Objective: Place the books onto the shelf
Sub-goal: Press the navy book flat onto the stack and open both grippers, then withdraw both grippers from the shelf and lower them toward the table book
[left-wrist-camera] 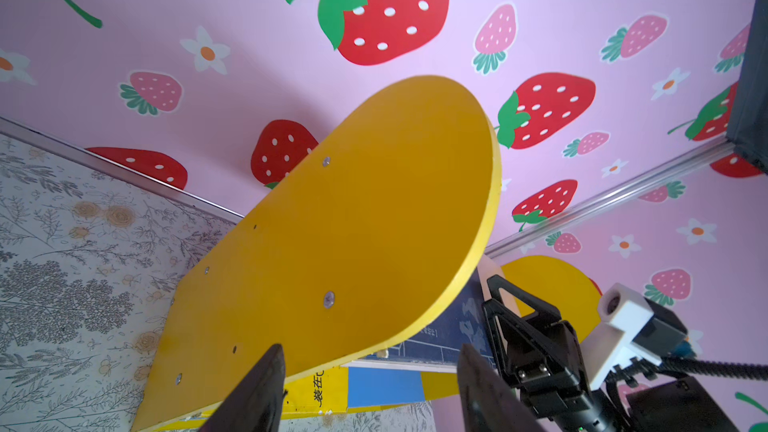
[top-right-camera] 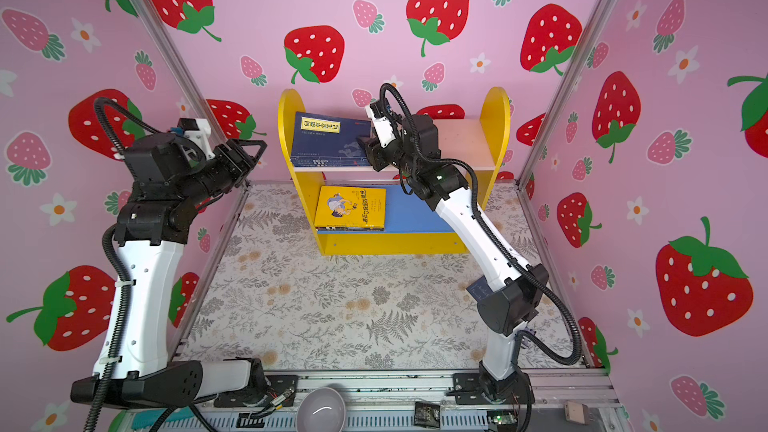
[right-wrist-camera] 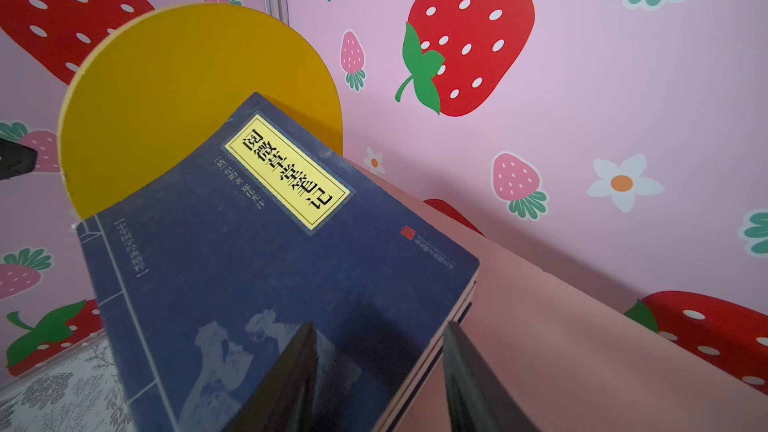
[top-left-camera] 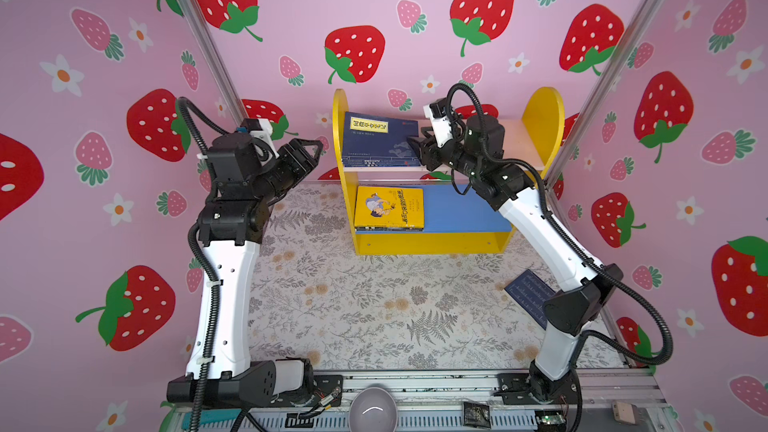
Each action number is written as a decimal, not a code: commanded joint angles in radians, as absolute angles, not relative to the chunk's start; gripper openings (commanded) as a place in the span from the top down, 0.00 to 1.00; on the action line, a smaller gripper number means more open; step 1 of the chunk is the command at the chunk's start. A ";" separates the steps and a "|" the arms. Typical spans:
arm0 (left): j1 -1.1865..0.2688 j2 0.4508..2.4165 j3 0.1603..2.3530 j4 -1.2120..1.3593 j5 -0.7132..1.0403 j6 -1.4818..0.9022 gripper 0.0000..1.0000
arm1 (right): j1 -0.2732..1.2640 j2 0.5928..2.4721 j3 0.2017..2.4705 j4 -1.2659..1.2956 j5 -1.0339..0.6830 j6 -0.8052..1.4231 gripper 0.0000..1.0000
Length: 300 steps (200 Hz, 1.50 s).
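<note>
Lying lengthwise along the shelf (top-left-camera: 544,118) board, navy book (top-left-camera: 374,143) points title-end leftward; right tool (right-wrist-camera: 380,328) and left tool (left-wrist-camera: 372,349) gape, empty.

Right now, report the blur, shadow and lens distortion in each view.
Both top views: even light, wide-angle splay toward the edges, the shelf sharp. Right wrist view: the right end effector is dark and blurred, shadowing the navy book, whose label reads crisp. Left wrist view: left end effector blurred, yellow shelf side sharp.

Yellow shelf side (left-wrist-camera: 353,243) fills middle; left gripper (left-wrist-camera: 370,392) before it, fingers apart, empty; navy book (left-wrist-camera: 449,326) behind, right gripper (left-wrist-camera: 511,309) beside.
</note>
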State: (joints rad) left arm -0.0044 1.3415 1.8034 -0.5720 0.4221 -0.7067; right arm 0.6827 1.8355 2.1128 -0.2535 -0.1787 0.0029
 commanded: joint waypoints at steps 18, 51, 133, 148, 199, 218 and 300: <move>-0.067 1.352 1.836 -0.578 0.320 -0.635 0.32 | 0.696 1.852 2.158 -0.288 -0.233 -0.042 0.41; -0.070 1.290 1.705 -0.479 0.272 -0.631 0.26 | 0.699 1.808 2.149 -0.219 -0.213 -0.054 0.36; -0.262 1.070 1.260 -0.295 0.108 -0.535 0.14 | 0.699 1.296 1.474 0.147 0.145 -0.013 0.17; -0.329 1.035 1.152 -0.206 0.130 -0.511 0.13 | 0.697 1.173 1.330 0.139 0.304 0.011 0.15; -0.558 1.050 0.948 -0.057 0.187 -0.436 0.12 | 0.664 0.799 0.872 -0.202 0.889 0.429 0.02; -0.648 1.104 0.904 0.002 0.180 -0.414 0.12 | 0.583 0.764 0.793 -0.359 0.889 0.600 0.00; -0.843 1.390 0.923 0.164 0.241 -0.471 0.09 | -0.086 0.954 0.501 -0.233 0.343 0.724 0.00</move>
